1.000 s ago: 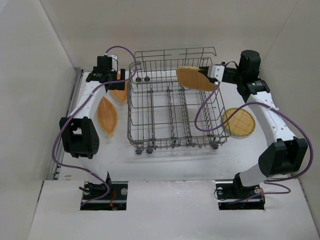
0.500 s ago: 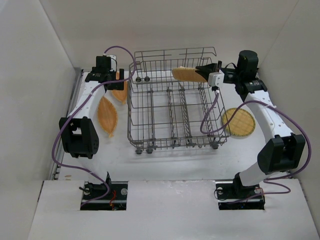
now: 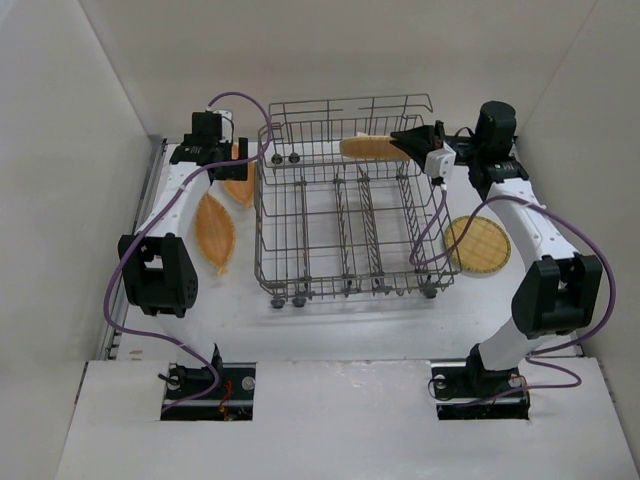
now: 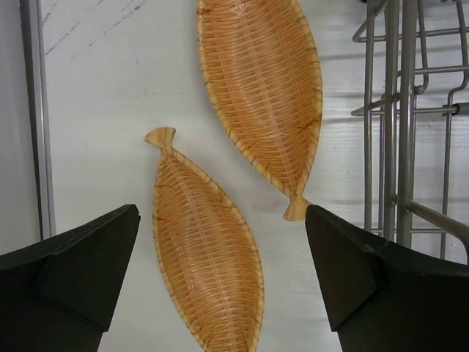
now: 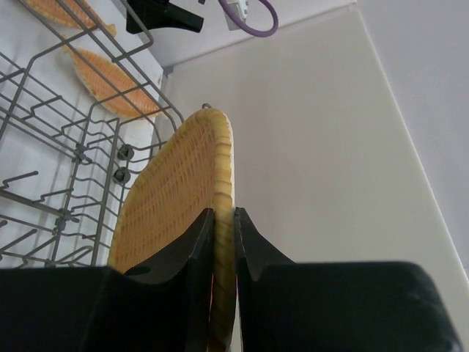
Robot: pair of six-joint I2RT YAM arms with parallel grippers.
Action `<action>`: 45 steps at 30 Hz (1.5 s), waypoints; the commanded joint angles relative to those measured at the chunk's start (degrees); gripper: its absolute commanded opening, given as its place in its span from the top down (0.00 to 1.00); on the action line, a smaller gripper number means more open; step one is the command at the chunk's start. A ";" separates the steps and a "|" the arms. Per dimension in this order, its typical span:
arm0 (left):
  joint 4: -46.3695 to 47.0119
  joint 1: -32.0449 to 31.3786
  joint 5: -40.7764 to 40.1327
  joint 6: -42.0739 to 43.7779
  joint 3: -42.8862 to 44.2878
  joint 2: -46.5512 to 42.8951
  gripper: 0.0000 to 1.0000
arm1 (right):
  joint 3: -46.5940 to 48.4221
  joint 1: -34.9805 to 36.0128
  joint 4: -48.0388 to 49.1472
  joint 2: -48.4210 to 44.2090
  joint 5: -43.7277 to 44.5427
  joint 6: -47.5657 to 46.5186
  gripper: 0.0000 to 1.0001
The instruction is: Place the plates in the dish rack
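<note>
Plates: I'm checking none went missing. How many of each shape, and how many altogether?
Round plates: 2, the gripped plate in the right gripper and the loose plate.
Fish-shaped plates: 2, the upper plate and the lower plate.
Total: 4.

Lower plate (image 4: 209, 249) (woven) cut off at bottom.

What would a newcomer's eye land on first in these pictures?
The right gripper pinching a round woven plate edge-on over the dish rack's far side. Next, two fish-shaped woven plates lying on the table left of it, below the open left gripper, and another round plate flat to its right.
</note>
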 commanded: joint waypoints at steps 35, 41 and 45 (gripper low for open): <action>-1.96 -2.08 -2.53 -0.29 1.00 -1.63 0.00 | 1.96 -4.71 10.30 2.27 -12.05 16.66 1.00; -2.83 -2.08 -2.53 -0.12 2.50 -0.66 0.00 | 1.88 -4.97 12.14 3.59 -13.98 17.62 1.00; -3.45 -1.46 -2.53 -0.03 3.90 0.13 0.00 | 2.23 -5.50 15.82 5.00 -15.21 21.30 1.00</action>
